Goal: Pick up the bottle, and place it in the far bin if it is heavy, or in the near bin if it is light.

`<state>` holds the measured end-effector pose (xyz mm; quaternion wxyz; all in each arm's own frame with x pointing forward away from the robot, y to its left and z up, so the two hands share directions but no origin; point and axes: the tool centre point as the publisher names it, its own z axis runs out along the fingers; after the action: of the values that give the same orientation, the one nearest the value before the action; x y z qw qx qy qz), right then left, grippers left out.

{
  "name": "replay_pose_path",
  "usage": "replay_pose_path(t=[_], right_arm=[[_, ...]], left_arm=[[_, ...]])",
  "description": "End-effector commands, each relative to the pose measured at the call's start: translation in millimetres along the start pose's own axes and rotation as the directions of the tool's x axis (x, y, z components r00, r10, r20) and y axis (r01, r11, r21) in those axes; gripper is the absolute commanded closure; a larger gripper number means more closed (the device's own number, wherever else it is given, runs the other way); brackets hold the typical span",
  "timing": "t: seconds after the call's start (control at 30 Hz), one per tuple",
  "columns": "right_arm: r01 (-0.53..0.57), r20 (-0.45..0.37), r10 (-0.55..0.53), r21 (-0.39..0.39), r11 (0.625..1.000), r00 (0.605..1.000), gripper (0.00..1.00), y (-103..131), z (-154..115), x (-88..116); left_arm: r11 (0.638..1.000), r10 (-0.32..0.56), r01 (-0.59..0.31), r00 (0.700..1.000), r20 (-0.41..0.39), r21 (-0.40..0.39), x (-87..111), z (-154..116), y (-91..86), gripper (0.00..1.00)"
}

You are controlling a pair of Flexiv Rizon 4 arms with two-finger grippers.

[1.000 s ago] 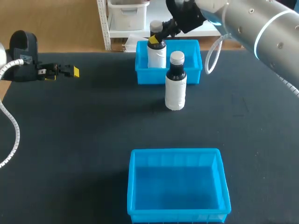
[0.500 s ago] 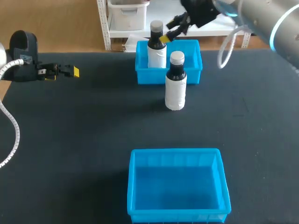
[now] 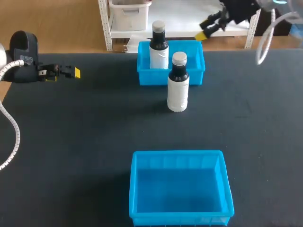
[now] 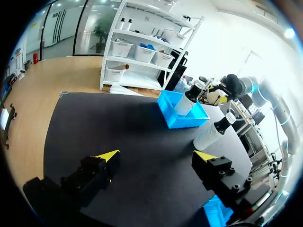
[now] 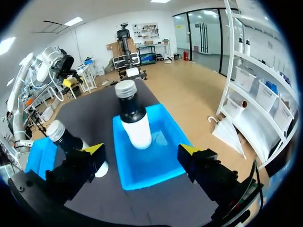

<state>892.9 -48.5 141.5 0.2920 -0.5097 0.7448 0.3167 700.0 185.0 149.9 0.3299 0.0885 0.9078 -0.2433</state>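
Right gripper [image 5: 141, 149] spread wide, nothing in it, up past the far-right corner of the far blue plastic bin [image 3: 150, 77]. Black-and-white bottle w/ grey cap [image 3: 158, 47] upright in that bin, ahead of the gripper, not touching. Second matching bottle [image 3: 178, 84] upright on the black table [image 3: 85, 132], just in front of the bin. Left gripper [image 4: 156, 155] spread, empty, far left. Near blue plastic bin [image 3: 180, 220] at the near edge.

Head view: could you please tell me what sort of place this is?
Probably a robot test bench: a black table, a far bin and near bin, and my right end effector.
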Motion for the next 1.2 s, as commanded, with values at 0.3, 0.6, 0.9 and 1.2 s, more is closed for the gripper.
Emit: replay_pose_path(t=[0.3,0.6,0.9,1.2], right_arm=[[0.096,0.082,-0.108,0.137,0.986,0.991,0.00,95.6,-47.0,40.1],[0.165,0.107,-0.175,0.097,0.981,0.979,0.00,132.3,-33.9,42.9],[0.207,0.106,-0.210,0.037,0.978,0.972,0.00,161.1,-12.7,37.2],[0.206,0.105,-0.205,0.002,0.979,0.973,0.00,164.3,6.6,32.3]], left_arm=[[1.000,0.000,0.000,1.000,0.000,0.000,0.0,0.0,0.0,0.00],[1.000,0.000,0.000,1.000,0.000,0.000,0.0,0.0,0.0,0.00],[1.000,0.000,0.000,1.000,0.000,0.000,0.0,0.0,0.0,0.00],[1.000,0.000,0.000,1.000,0.000,0.000,0.0,0.0,0.0,0.00]])
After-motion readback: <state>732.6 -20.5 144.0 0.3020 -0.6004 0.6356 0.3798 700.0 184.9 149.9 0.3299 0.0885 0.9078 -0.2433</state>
